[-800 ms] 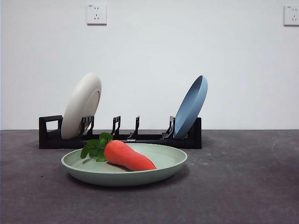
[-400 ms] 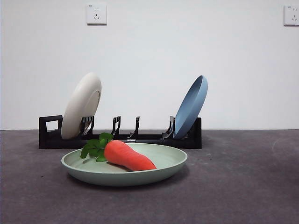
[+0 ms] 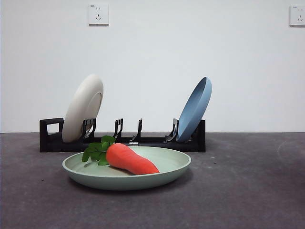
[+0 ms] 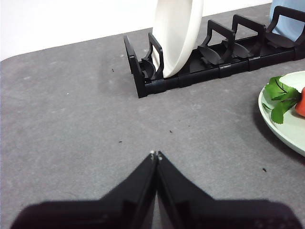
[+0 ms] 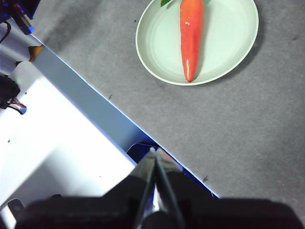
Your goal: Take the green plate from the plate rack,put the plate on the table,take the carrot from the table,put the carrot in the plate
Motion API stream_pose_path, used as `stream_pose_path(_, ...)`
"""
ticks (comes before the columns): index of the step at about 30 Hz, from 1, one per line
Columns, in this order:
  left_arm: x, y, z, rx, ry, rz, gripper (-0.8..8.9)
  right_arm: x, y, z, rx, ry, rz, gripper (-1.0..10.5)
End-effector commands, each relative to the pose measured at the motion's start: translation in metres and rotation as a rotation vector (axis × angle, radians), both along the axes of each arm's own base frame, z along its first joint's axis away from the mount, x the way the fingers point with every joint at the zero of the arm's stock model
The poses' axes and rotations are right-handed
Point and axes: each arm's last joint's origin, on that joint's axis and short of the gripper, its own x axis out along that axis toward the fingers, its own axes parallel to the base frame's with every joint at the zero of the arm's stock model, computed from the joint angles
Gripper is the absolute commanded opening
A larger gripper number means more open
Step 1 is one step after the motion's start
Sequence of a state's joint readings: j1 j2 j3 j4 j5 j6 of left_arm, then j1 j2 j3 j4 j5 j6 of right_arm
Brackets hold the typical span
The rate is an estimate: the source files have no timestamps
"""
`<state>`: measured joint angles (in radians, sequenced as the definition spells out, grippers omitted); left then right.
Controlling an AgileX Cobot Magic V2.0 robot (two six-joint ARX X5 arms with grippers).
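Observation:
The green plate (image 3: 127, 170) lies flat on the table (image 3: 238, 191) in front of the plate rack (image 3: 122, 139). The carrot (image 3: 129, 158) rests inside it, leaves toward the left. From above, the right wrist view shows the carrot (image 5: 191, 36) lying across the green plate (image 5: 228, 38). My right gripper (image 5: 154, 151) is shut and empty, high over the table's edge, well away from the plate. My left gripper (image 4: 155, 154) is shut and empty, low over the table, short of the plate rack (image 4: 209, 62); the green plate (image 4: 286, 119) edges in beside it.
A cream-white plate (image 3: 83, 108) stands in the rack's left slots and a blue plate (image 3: 195, 109) leans in its right end. The cream-white plate (image 4: 176, 33) shows large in the left wrist view. The table's edge and white base (image 5: 71, 143) lie under my right gripper.

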<state>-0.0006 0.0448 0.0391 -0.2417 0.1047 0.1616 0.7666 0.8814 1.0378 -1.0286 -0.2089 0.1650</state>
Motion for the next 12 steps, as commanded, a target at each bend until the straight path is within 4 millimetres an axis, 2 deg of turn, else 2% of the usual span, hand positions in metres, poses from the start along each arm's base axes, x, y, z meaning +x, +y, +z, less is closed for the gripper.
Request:
stream_pose_path(1, 0.000, 0.000, -0.004, -0.009, 0.010, 0.002, -0.03, 0.000, 0.000, -0.001, -0.004, -0.003, 0.005, 0.0)
stream_pose_path(7, 0.000, 0.000, -0.004, -0.009, 0.010, 0.002, -0.03, -0.001, -0.001, 0.000, 0.001, -0.006, 0.007, 0.0)
stream_pose_path(12, 0.000, 0.000, -0.004, -0.009, 0.010, 0.002, -0.03, -0.002, -0.023, 0.012, 0.024, -0.180, -0.072, 0.0)
